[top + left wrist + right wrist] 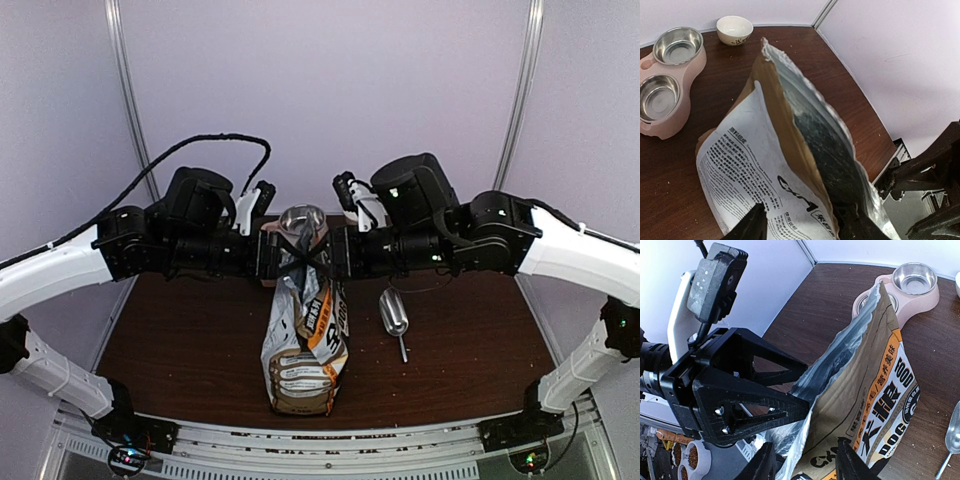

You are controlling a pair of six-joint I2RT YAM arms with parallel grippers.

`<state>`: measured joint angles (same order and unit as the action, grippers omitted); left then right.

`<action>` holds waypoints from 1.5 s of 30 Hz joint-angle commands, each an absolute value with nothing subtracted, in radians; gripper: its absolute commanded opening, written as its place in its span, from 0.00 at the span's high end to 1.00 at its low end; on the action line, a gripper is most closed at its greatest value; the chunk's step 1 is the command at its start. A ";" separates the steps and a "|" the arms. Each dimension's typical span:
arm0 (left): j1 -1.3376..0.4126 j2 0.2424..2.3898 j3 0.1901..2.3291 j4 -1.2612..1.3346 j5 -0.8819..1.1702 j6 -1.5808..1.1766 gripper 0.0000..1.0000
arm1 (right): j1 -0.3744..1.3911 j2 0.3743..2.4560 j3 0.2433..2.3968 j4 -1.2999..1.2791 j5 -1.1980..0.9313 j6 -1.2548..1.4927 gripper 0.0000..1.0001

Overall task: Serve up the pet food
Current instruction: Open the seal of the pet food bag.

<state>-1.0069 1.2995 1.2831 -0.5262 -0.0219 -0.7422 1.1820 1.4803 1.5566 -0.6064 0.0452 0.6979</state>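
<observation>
The pet food bag [305, 340], white and kraft-brown with black print, stands at the table's middle with its silver-lined mouth open. Both grippers meet at that mouth. My left gripper [290, 255] straddles one wall: in the left wrist view [807, 220] one finger lies on the printed white face [750, 150] and the other is inside, with the fingers apart. My right gripper [322, 255] straddles the opposite wall, and in the right wrist view [807, 460] its fingers are apart on either side of the orange-printed face [880, 390]. No kibble shows inside the bag.
A pink double-bowl feeder [687, 75] with two empty steel bowls stands beyond the bag; it also shows in the right wrist view [912, 302]. A small white bowl [735, 29] sits to the right of it. A metal scoop [393, 315] lies right of the bag.
</observation>
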 commanded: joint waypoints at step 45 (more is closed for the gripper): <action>-1.002 1.284 1.458 -0.736 -0.222 -0.655 1.00 | 1.127 1.426 1.756 -1.003 0.348 0.587 0.41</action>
